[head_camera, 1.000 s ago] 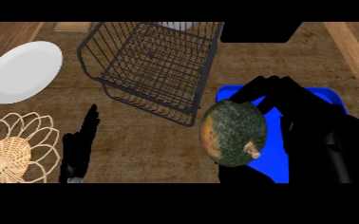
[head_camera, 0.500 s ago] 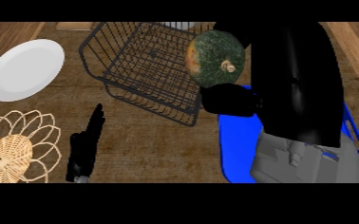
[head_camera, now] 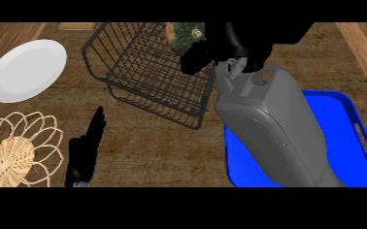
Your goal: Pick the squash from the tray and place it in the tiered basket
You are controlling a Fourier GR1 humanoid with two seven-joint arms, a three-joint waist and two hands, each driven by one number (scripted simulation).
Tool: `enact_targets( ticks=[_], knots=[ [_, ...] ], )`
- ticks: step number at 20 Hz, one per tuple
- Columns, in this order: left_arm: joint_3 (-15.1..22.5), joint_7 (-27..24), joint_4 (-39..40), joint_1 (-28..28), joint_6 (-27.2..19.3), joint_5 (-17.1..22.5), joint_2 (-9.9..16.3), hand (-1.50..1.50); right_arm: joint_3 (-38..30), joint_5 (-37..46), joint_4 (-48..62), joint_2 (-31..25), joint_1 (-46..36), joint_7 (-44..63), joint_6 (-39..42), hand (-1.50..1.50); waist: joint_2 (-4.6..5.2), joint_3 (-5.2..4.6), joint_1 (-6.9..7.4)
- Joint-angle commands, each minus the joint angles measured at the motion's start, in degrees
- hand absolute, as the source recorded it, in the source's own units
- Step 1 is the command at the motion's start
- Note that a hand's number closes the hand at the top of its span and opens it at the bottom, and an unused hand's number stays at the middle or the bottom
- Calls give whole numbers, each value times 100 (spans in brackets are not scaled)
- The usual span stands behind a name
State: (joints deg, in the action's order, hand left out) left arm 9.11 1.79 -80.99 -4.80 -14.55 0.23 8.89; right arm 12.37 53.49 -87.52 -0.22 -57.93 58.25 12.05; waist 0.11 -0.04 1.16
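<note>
Assessing progress: pick step done, place step not yet done.
Squash point(head_camera: 188, 33): off the tray; carried high over the far right corner of the tiered basket, mostly hidden behind black fingers, only a green mottled patch showing at the view's top.
Right hand point(head_camera: 233, 42): fingers curled round the squash, thumb pointing down toward the basket's right rim; grey forearm running from the lower right up across the tray.
Left hand point(head_camera: 86, 150): held edge-on at the lower left, fingers straight, holding nothing, just beside the wicker trivet.
Tiered basket point(head_camera: 129, 73): black wire, tilted in view, upper middle of the tabletop; no contents visible through the mesh.
Tray point(head_camera: 337, 111): blue, at the right, partly covered by the forearm; no squash on the visible part.
White plate point(head_camera: 28, 70): upper left, well apart from the basket, not part of the task.
Wicker trivet point(head_camera: 22, 150): lower left edge, not part of the task.
Done so far: grasp and lift off the tray; transfer toward the basket.
Left to do, as judged: centre the squash over the basket's opening, lower it inside, release, withdraw the hand.
Uncertain: whether the squash sits above the mesh interior or above the rim; cannot tell from this angle.
Risk, as judged: release near the rim could let the squash roll outside.
</note>
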Motion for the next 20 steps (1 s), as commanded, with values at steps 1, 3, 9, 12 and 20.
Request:
enact_targets(
  ticks=[1,3,9,12,20],
  knots=[
    [6,-21,9,-5,25,-22,-66,0,273,-120,1044,21,-69,6,-852,150,7,0,6],
    [-110,-261,148,-126,185,57,64,0,496,-142,1538,21,-152,78,-1309,150,15,-2,53],
    [-137,-91,227,117,162,27,-78,0,613,-479,2742,21,-809,262,-1947,150,18,-1,66],
    [-120,22,39,64,220,33,-47,0,581,-815,3129,22,-692,-174,-2509,150,24,1,92],
    [-42,-265,438,272,142,-177,-154,0,332,-2483,3099,22,-374,-758,-4182,-150,64,1,222]
  ],
)
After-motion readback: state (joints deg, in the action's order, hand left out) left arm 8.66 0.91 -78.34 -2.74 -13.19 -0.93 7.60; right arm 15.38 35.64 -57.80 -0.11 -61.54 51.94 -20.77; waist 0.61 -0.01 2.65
